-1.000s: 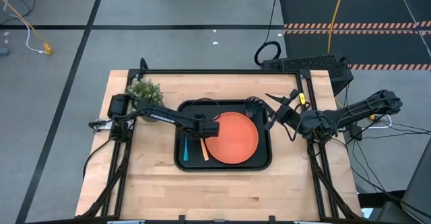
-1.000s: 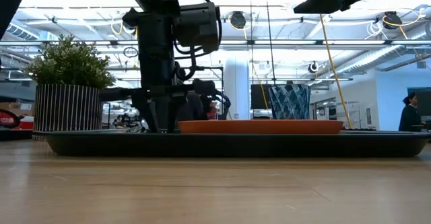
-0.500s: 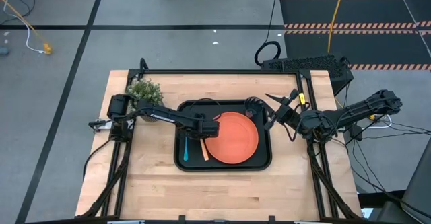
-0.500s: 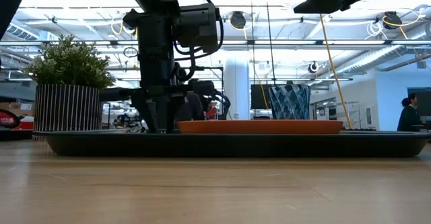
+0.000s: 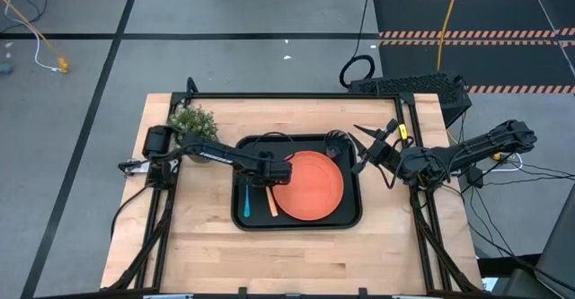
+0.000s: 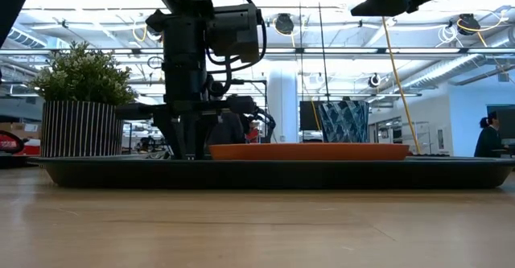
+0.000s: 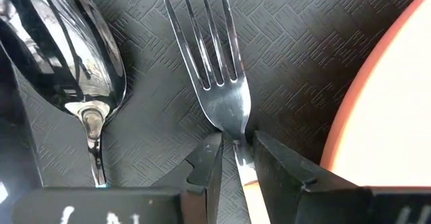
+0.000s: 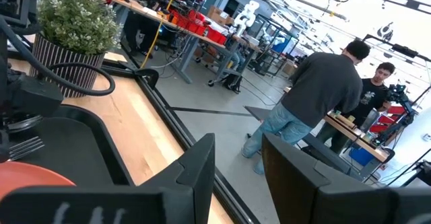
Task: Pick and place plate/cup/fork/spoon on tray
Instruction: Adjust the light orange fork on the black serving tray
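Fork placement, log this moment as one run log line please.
left gripper: part open around fork, on tray | spoon: beside fork | plate: on tray | right gripper: open, raised beside tray

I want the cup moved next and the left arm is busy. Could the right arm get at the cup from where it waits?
Probably yes. The right gripper hangs raised beside the tray's far right corner, where the cup stands, with nothing between them. The left gripper is down at the fork, across the plate.
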